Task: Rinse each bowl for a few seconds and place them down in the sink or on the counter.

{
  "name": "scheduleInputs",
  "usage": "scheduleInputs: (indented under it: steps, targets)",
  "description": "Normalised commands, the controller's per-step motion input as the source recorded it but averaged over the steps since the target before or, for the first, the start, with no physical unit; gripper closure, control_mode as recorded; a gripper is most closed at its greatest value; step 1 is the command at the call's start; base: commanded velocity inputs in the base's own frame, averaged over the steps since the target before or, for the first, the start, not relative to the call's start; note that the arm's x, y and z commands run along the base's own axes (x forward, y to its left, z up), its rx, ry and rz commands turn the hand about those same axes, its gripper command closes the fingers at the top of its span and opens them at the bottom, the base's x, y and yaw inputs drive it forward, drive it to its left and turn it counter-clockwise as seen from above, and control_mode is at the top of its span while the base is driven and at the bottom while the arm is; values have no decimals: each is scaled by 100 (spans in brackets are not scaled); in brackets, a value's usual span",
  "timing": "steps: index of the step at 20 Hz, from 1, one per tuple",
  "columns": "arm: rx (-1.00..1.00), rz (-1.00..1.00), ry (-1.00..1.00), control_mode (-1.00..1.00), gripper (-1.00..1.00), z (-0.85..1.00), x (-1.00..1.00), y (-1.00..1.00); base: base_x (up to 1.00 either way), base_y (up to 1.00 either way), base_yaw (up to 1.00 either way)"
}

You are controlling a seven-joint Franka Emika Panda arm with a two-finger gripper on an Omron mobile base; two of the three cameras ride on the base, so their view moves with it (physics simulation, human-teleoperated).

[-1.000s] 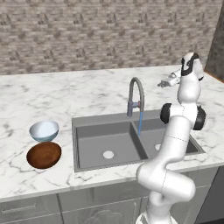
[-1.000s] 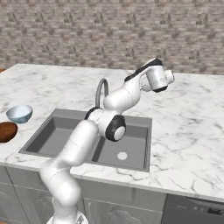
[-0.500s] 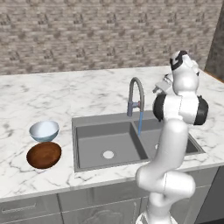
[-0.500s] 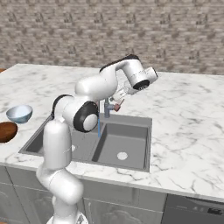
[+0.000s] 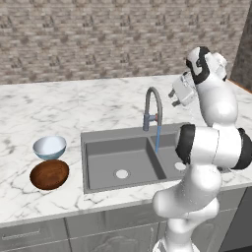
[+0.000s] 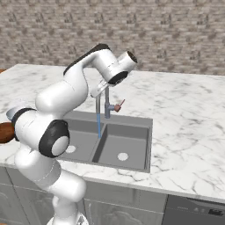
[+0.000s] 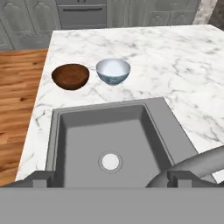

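Nearest in the hand view: two small dark fingertips (image 7: 43, 177) set far apart, two-finger gripper (image 7: 111, 178) spread wide and empty. Just beyond, curved grey gooseneck tap (image 5: 151, 107), with a thin blue stream of water (image 5: 157, 138) falling near the divider of the grey metal double-basin sink (image 5: 94, 139). Below the hand, one basin with its round drain (image 7: 110, 161). Farther off, on the white grey-veined marble counter (image 5: 74, 106) beside the sink: glossy pale blue-white round bowl (image 7: 113, 71) and dark reddish-brown wood-like bowl (image 7: 70, 76), side by side, both upright. Past the counter edge, wooden floor (image 7: 17, 87) and grey cabinets (image 7: 83, 13).
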Motion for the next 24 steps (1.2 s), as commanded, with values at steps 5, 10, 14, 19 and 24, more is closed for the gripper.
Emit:
scheduleInputs:
  steps: [5, 10, 14, 19, 24]
  targets:
    - [-12, 0, -6, -100, -100, 23, -32, 78, 0, 0, 0]
    - [-4, 14, 0, -100, -100, 1, -26, 49, 0, 0, 0]
    - [-8, 22, -4, -100, -100, 2, -13, 46, 0, 0, 0]
    - [-7, 25, -1, -100, -100, 0, 3, 61, 0, 0, 0]
    - [-9, 23, -2, -100, -100, 0, 7, 60, 0, 0, 0]
